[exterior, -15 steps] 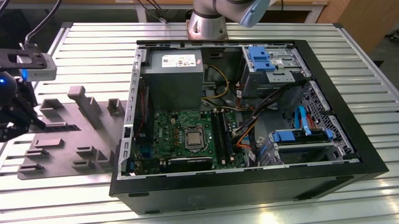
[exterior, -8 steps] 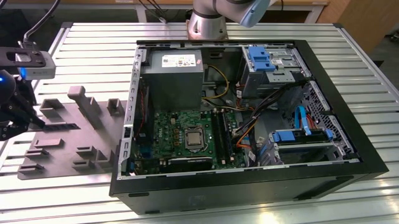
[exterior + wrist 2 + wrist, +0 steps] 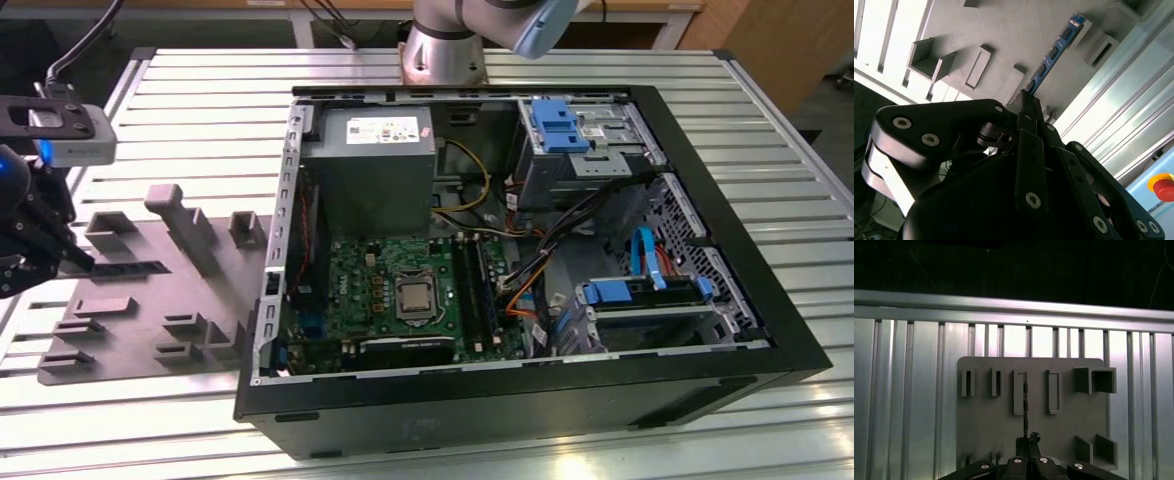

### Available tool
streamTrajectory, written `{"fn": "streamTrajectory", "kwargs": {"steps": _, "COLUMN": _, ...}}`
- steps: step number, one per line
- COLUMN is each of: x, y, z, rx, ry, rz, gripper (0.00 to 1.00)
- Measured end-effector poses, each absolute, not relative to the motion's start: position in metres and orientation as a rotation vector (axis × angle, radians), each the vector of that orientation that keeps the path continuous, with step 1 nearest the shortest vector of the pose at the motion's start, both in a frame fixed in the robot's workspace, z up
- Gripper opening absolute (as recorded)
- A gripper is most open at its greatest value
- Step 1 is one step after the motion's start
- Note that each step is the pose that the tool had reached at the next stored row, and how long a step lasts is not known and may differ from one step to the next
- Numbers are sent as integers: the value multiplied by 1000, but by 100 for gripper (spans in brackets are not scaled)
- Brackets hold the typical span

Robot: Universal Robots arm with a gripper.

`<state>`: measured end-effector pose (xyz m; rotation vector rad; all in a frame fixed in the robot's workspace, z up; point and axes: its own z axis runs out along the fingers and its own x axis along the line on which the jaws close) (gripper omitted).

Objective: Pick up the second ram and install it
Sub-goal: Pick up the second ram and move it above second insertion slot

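Note:
The second ram (image 3: 1052, 54) is a thin blue-green stick with dark chips, and it juts out from my gripper (image 3: 1026, 100), which is shut on its near end. In the first wrist view the ram (image 3: 1025, 402) shows edge-on as a dark line rising from the gripper (image 3: 1027, 441), held above the grey moulded tray (image 3: 984, 425). In the exterior view my gripper (image 3: 34, 250) hangs at the far left over the tray (image 3: 140, 345), well away from the open computer case (image 3: 747, 330). The green motherboard (image 3: 360, 290) lies inside the case.
Raised blocks and slots stand on the tray (image 3: 954, 20). The case holds a grey power supply (image 3: 374, 170), blue drive brackets (image 3: 561, 125), loose cables (image 3: 534, 290) and a processor socket (image 3: 416, 297). The slatted metal table (image 3: 200, 110) surrounds everything. A red button (image 3: 1164, 187) sits off the table.

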<state>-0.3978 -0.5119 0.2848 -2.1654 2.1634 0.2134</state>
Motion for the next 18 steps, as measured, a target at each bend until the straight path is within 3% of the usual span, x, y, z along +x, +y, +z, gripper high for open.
{"fn": "streamTrajectory", "kwargs": {"steps": 18, "x": -398, "y": -512, "z": 291, "rx": -2159, "ry": 2157, "rz": 226, "gripper": 11}}
